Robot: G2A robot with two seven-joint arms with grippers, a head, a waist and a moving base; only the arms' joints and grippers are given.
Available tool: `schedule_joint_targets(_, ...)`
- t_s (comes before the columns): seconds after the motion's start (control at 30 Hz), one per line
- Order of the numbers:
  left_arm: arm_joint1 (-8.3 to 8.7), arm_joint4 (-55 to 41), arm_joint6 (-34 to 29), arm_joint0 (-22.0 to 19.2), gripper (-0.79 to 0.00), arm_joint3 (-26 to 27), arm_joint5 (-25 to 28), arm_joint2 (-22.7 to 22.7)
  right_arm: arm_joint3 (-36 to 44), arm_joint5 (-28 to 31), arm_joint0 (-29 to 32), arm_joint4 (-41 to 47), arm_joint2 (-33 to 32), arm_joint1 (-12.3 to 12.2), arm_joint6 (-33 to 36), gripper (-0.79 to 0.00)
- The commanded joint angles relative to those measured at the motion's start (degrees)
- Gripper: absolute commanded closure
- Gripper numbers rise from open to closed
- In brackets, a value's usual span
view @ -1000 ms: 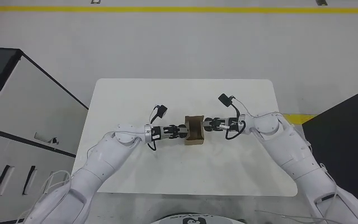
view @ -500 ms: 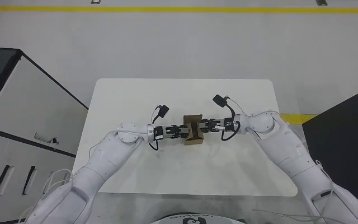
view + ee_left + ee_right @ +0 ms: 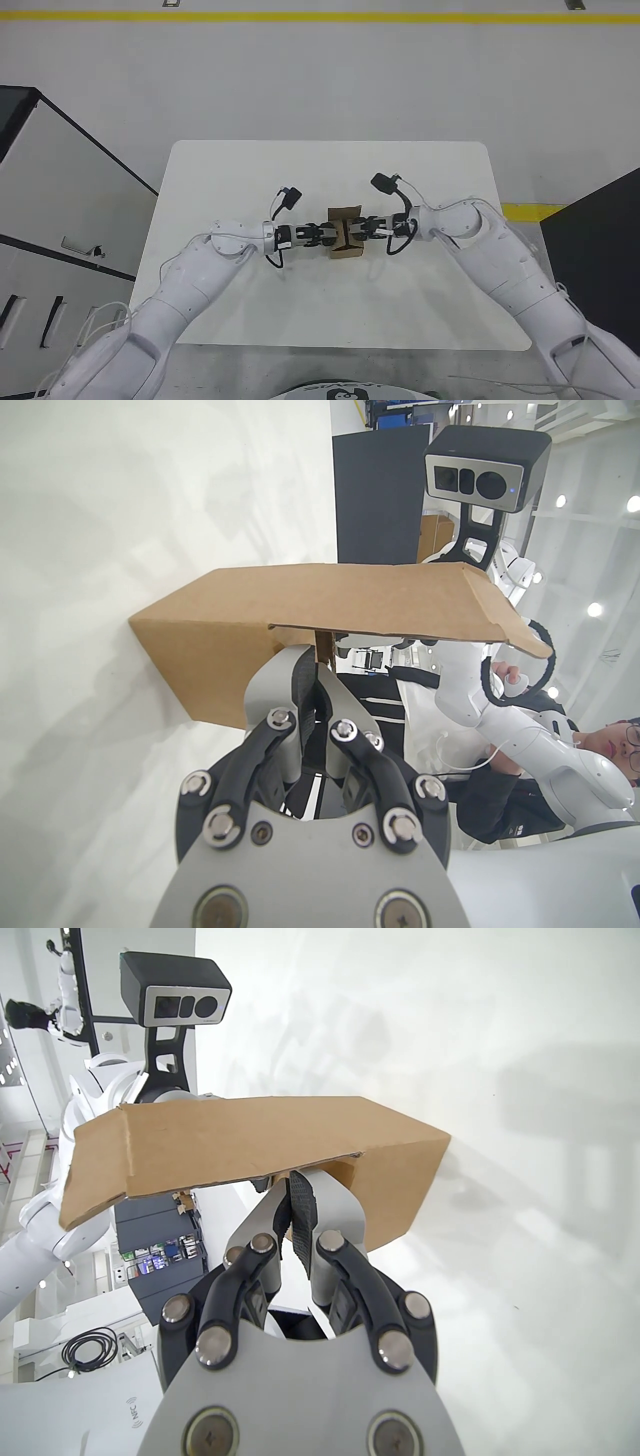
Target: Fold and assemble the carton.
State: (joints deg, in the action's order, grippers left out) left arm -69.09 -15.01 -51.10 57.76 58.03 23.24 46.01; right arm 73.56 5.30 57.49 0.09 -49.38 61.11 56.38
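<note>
A small brown carton (image 3: pixel 346 232) stands at the middle of the white table (image 3: pixel 230 170), its side flaps folded inward between my two arms. My left gripper (image 3: pixel 328 237) is at its left side. In the left wrist view the left gripper (image 3: pixel 316 665) is shut and presses on a side flap of the carton (image 3: pixel 320 600), beneath a wide flap. My right gripper (image 3: pixel 358 229) meets the carton from the right. In the right wrist view the right gripper (image 3: pixel 291 1193) is shut and presses on a side flap of the carton (image 3: pixel 240 1138), under its top flap.
Bare table surface surrounds the carton on all sides. A grey cabinet (image 3: pixel 50 190) stands off the table's left edge and a dark panel (image 3: pixel 600 240) off its right edge.
My right gripper has moved left, and the carton's right side flap is now folded in over the opening. My left gripper has kept its place.
</note>
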Motion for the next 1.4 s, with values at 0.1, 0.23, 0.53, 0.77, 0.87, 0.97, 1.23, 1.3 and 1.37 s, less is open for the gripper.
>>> schedule_joint_targets(0.1, 0.06, 0.1, -0.3, 0.4, 0.000, 0.2, -0.2, 0.5, -0.2, -0.9, -0.2, -1.0, 0.5, 0.2, -0.3, 0.000)
schedule_joint_targets(0.23, 0.09, -0.7, -1.1, 0.5, 0.000, 0.5, 0.1, 1.1, -0.4, -1.1, -0.3, -1.2, 0.7, 0.4, -0.4, 0.000)
schedule_joint_targets(0.53, 0.16, -1.0, -1.8, 0.8, 0.000, 1.2, 1.0, 2.0, 0.8, -1.2, -0.6, -1.3, -0.3, 0.5, -0.7, 0.000)
schedule_joint_targets(0.77, -0.08, 1.4, -0.3, 0.5, 0.000, 1.4, 0.8, 1.7, 1.4, -1.7, 0.0, -1.8, -1.5, 0.2, -0.9, 0.000)
schedule_joint_targets(0.87, -0.25, 2.9, 0.5, 0.4, 0.000, 1.4, 0.3, 1.3, 1.2, -2.0, 0.3, -1.9, -1.6, 0.2, -0.9, 0.000)
schedule_joint_targets(0.97, -0.44, 3.6, 1.0, 0.3, 0.000, 1.2, 0.1, 1.0, 0.9, -2.1, 0.5, -1.8, -1.6, 0.3, -0.8, 0.000)
schedule_joint_targets(1.23, -0.63, 1.4, -0.1, 0.5, 0.000, 1.5, 1.4, 1.6, 0.2, -2.1, 0.5, -1.7, -1.3, 0.6, -0.9, 0.000)
schedule_joint_targets(1.3, -0.57, 0.5, -1.3, 0.6, 0.000, 1.9, 1.9, 2.0, 0.1, -2.1, 0.5, -1.6, -1.3, 0.6, -0.9, 0.000)
schedule_joint_targets(1.37, -0.55, 0.0, -2.1, 0.7, 0.000, 2.3, 2.1, 2.1, -0.1, -2.1, 0.4, -1.5, -1.2, 0.7, -1.0, 0.000)
